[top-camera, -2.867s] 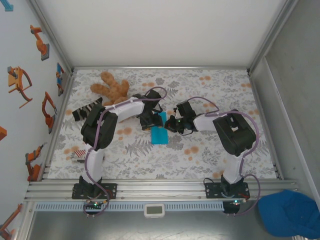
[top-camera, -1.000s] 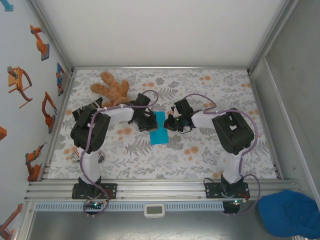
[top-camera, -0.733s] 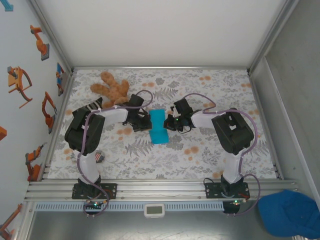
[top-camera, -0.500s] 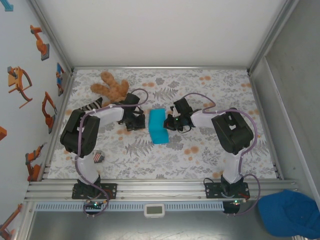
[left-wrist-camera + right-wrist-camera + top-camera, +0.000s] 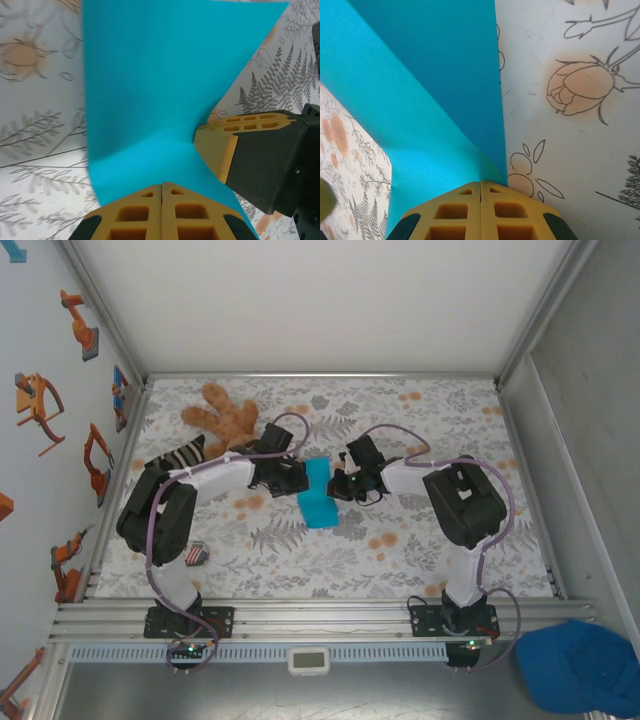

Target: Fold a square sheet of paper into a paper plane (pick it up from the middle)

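Observation:
The cyan square sheet of paper (image 5: 318, 498) lies creased at the middle of the floral table, with its far part raised. My left gripper (image 5: 298, 478) is shut, its tip against the sheet's left side. In the left wrist view the paper (image 5: 150, 85) spreads past both sides of the left gripper (image 5: 161, 186). My right gripper (image 5: 338, 485) is shut at the sheet's right edge. In the right wrist view a crease in the paper (image 5: 420, 100) runs down to the right gripper's tip (image 5: 480, 182). I cannot tell whether either tip pinches paper.
A brown teddy bear (image 5: 225, 415) and a striped cloth (image 5: 182, 455) lie at the far left of the table. A small object (image 5: 196, 555) sits by the left arm. A darker blue cap (image 5: 575, 665) rests off the table at the near right.
The left gripper drew away to the left, letting the sheet's far part spread wider, then came back against the paper, which now stands narrower. The right gripper stayed put.

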